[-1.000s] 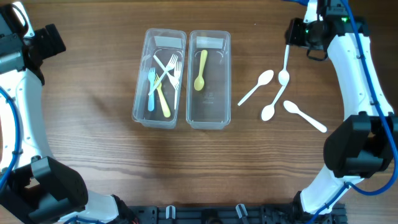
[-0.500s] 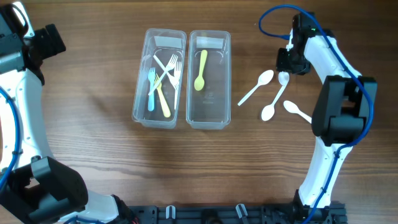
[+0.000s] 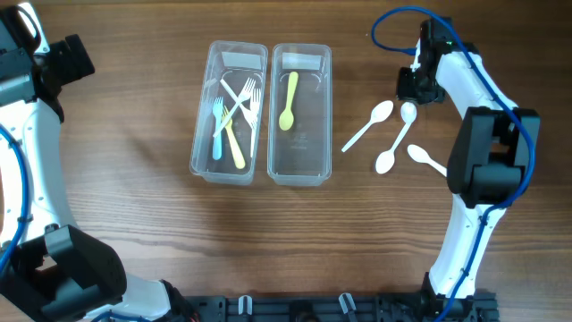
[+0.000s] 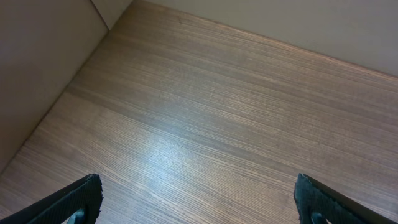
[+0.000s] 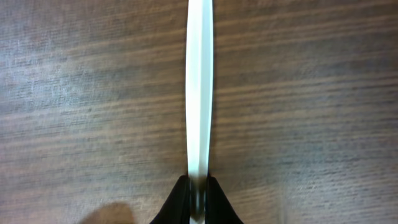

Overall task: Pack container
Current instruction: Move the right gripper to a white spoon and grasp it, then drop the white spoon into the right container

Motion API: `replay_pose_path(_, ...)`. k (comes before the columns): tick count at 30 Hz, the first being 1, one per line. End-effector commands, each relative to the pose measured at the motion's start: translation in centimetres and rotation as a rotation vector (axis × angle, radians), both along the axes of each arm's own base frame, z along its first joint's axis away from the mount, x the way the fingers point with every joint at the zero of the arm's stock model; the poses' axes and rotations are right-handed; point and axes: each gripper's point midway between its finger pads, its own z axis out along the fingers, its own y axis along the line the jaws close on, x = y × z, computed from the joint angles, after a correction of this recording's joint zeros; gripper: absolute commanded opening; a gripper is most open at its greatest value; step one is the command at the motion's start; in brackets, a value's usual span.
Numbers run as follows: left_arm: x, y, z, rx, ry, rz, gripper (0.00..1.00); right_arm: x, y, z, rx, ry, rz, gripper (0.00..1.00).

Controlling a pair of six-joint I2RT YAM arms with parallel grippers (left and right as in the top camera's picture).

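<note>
Two clear containers stand side by side. The left container [image 3: 202,125] holds several forks [image 3: 234,112]. The right container [image 3: 308,156] holds a yellow spoon [image 3: 288,103]. My right gripper [image 3: 413,88] is low at the table, shut on the handle of a white spoon [image 3: 407,112]. In the right wrist view the jaws [image 5: 198,193] pinch that white handle [image 5: 199,81], which lies along the wood. My left gripper [image 4: 199,205] is open and empty over bare wood, at the far left in the overhead view [image 3: 71,55].
Three more white spoons lie on the table right of the containers: one [image 3: 368,123] nearest the containers, one [image 3: 393,148] in the middle, one [image 3: 427,161] partly under my right arm. A wall edge [image 4: 37,74] shows at the table's left side.
My right arm swung in and came down from the back right onto the white spoon's handle and shut on it. It has held still for the last half second. The left arm has not moved.
</note>
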Motion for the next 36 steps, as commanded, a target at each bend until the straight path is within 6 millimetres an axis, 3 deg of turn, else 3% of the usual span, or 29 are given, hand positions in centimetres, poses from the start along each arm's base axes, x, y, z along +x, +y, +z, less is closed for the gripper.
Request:
replay_pose_path(1,-0.2,0.3,1.3,0.011,-0.028,0.014,1.0,2.1,-0.7,3.9,-0.057,-0.078,0.047,0.04)
replay_pose_path(5,-0.2,0.3,1.3,0.011,-0.028,0.013,1.0,4.3,-0.5,16.7,-0.082,-0.355,0.047,0.04)
replay_pose_path(7,-0.2,0.3,1.3,0.011,-0.028,0.014,1.0,3.7,2.7,21.8,-0.019,-0.464,0.103,0.04)
replay_pose_path(8,-0.2,0.3,1.3,0.011,-0.028,0.013,1.0,3.4,4.1,22.7,0.008,-0.48,0.123,0.04)
replay_pose_path(9,-0.2,0.3,1.3,0.011,-0.029,0.013,1.0,2.8,7.4,23.7,0.071,-0.497,0.178,0.04)
replay_pose_path(11,-0.2,0.3,1.3,0.011,-0.028,0.014,1.0,1.4,15.3,23.7,0.231,-0.477,0.315,0.04)
replay_pose_path(13,-0.2,0.3,1.3,0.011,-0.029,0.013,1.0,0.2,19.2,23.3,0.262,-0.456,0.378,0.04)
replay_pose_path(14,-0.2,0.3,1.3,0.011,-0.029,0.013,1.0,-0.9,22.3,22.7,0.26,-0.443,0.436,0.04)
replay_pose_path(16,-0.2,0.3,1.3,0.011,-0.028,0.013,1.0,-2.6,25.3,20.6,0.259,-0.387,0.495,0.04)
replay_pose_path(18,-0.2,0.3,1.3,0.011,-0.029,0.013,1.0,-4.1,26.6,18.1,0.266,-0.317,0.496,0.04)
replay_pose_path(21,-0.2,0.3,1.3,0.011,-0.028,0.013,1.0,-5.4,26.8,14.0,0.264,-0.209,0.467,0.06)
replay_pose_path(22,-0.2,0.3,1.3,0.011,-0.028,0.013,1.0,-5.5,26.7,13.5,0.26,-0.195,0.465,0.11)
replay_pose_path(23,-0.2,0.3,1.3,0.011,-0.028,0.014,1.0,-5.4,26.8,13.5,0.261,-0.201,0.466,0.32)
replay_pose_path(25,-0.2,0.3,1.3,0.011,-0.028,0.014,1.0,-4.8,27.0,14.0,0.269,-0.233,0.469,0.6)
replay_pose_path(28,-0.2,0.3,1.3,0.011,-0.028,0.014,1.0,-3.5,26.2,15.7,0.272,-0.288,0.457,0.62)
replay_pose_path(30,-0.2,0.3,1.3,0.011,-0.029,0.013,1.0,-2.5,24.4,18.2,0.273,-0.336,0.412,0.61)
replay_pose_path(31,-0.2,0.3,1.3,0.011,-0.029,0.013,1.0,-1.8,22.4,19.9,0.256,-0.372,0.36,0.61)
replay_pose_path(33,-0.2,0.3,1.3,0.011,-0.029,0.013,1.0,-1.3,15.4,22.6,0.162,-0.417,0.178,0.61)
replay_pose_path(34,-0.2,0.3,1.3,0.011,-0.028,0.013,1.0,-1.6,12.7,23.5,0.151,-0.418,0.125,0.69)
replay_pose_path(35,-0.2,0.3,1.3,0.011,-0.028,0.013,1.0,-1.8,10.4,23.6,0.145,-0.407,0.073,0.96)
replay_pose_path(36,-0.2,0.3,1.3,0.011,-0.028,0.013,1.0,-1.9,9.3,23.4,0.142,-0.393,0.04,1.0)
